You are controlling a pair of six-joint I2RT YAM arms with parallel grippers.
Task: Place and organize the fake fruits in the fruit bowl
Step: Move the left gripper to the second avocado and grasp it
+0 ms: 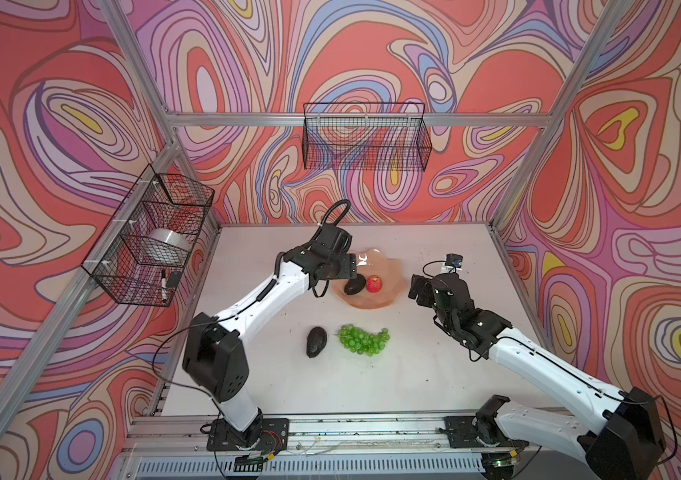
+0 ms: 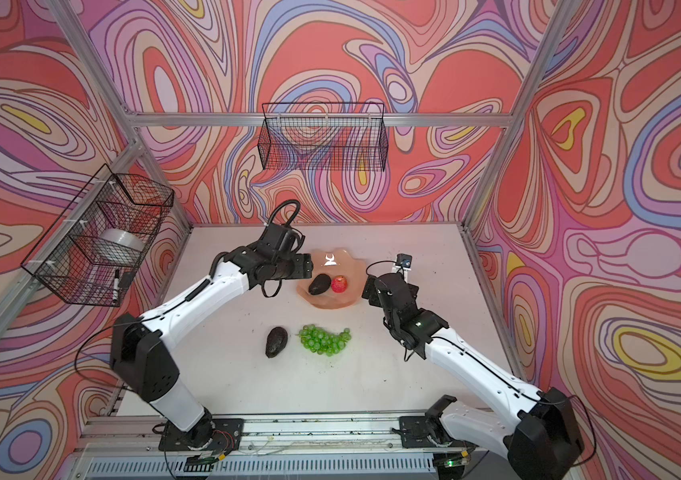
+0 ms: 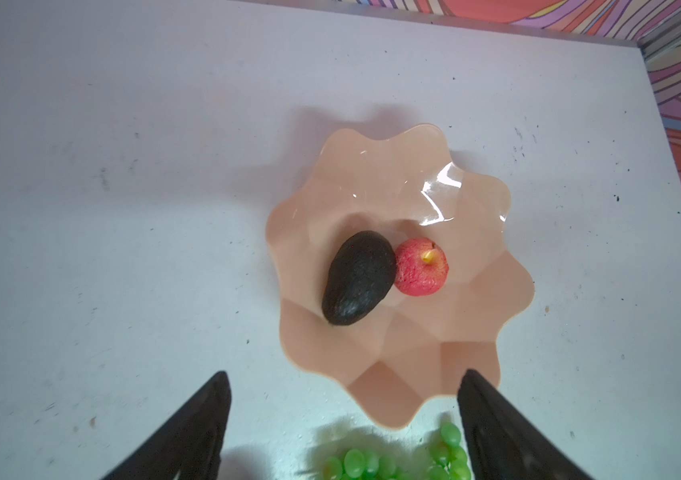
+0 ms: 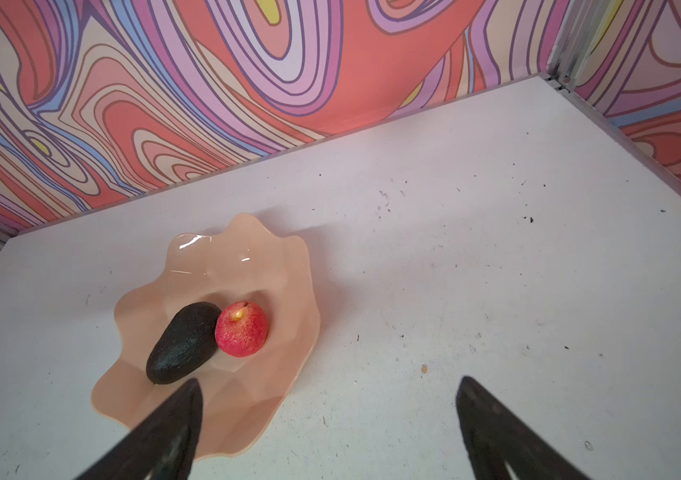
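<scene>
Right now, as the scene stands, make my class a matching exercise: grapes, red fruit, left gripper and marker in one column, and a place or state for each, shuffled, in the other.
Column one
1. grapes
2. red fruit
3. left gripper
4. marker

Column two
a. in a wire basket
b. inside the bowl
c. open, holding nothing
d. on the table beside an avocado

Pairs: 1-d, 2-b, 3-c, 4-a
</scene>
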